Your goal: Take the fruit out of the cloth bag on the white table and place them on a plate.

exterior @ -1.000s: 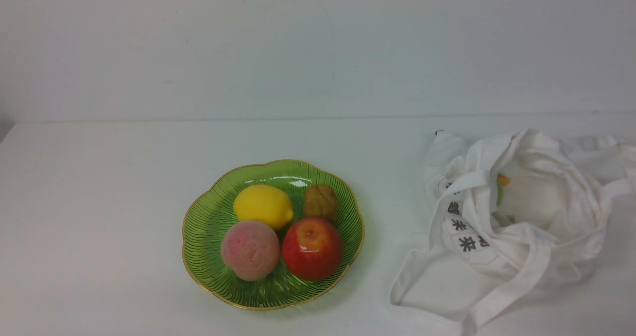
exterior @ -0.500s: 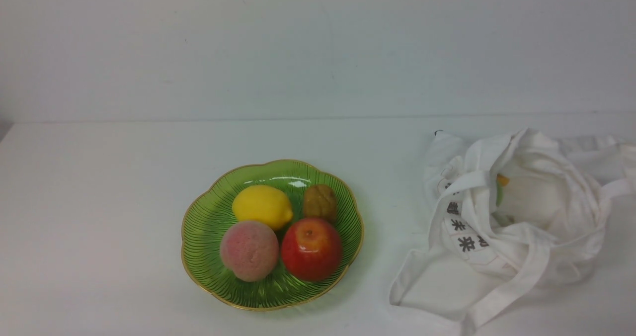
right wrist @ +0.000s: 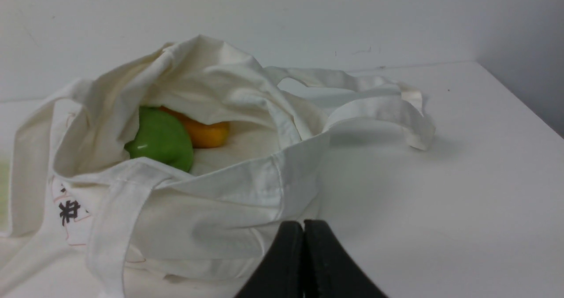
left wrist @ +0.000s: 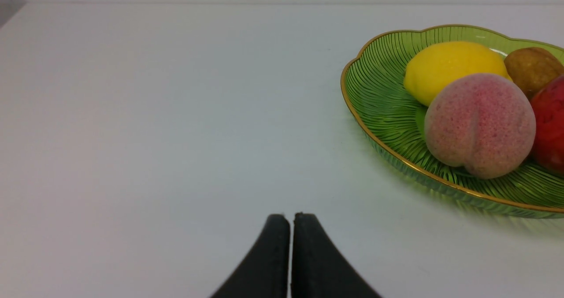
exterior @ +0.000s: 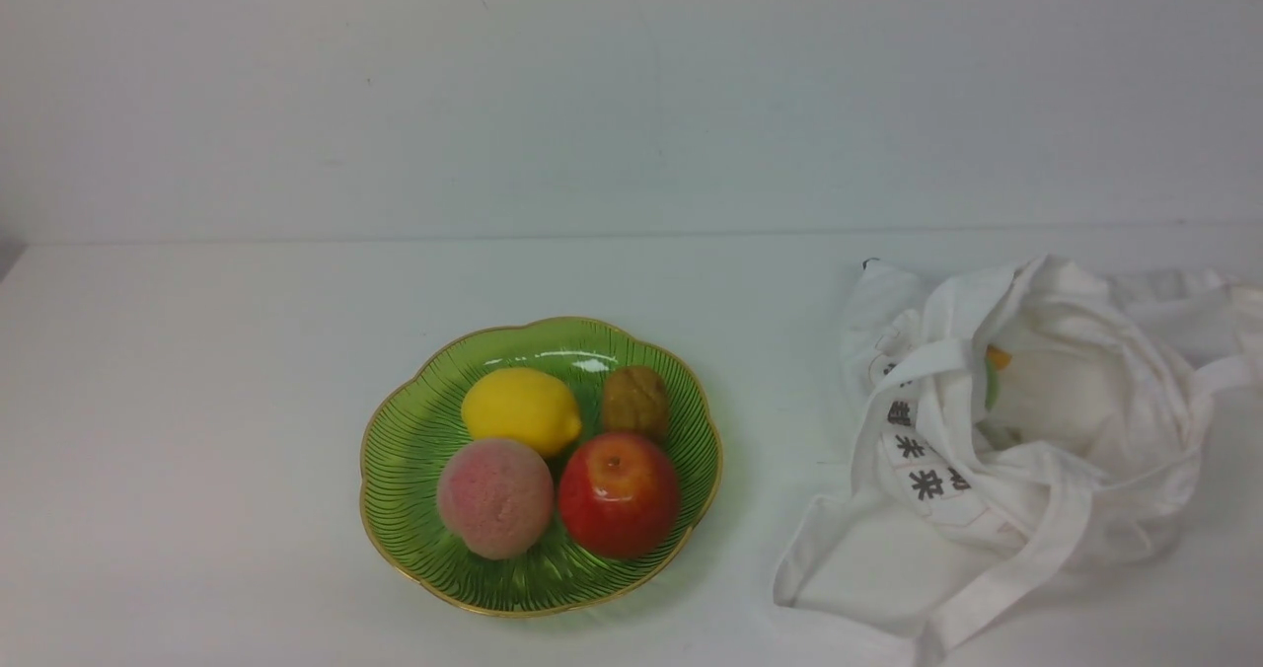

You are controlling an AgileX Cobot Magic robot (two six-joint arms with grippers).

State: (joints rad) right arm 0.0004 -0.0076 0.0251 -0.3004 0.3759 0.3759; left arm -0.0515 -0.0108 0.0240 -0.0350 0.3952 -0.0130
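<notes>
Resting inside the plate's (exterior: pixel 541 598) gold rim, four pieces; both hands (left wrist: pixel 291 216) closed, bare table (exterior: pixel 197 430) between.

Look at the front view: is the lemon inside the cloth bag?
No, the lemon lies on the green plate.

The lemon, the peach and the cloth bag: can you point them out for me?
Lemon (exterior: pixel 519 407): front view, middle of its yellow side.
Peach (left wrist: pixel 480 125): left wrist view, middle of its fuzzy skin.
Cloth bag (right wrist: pixel 194 232): right wrist view, outer side below the opening.
</notes>
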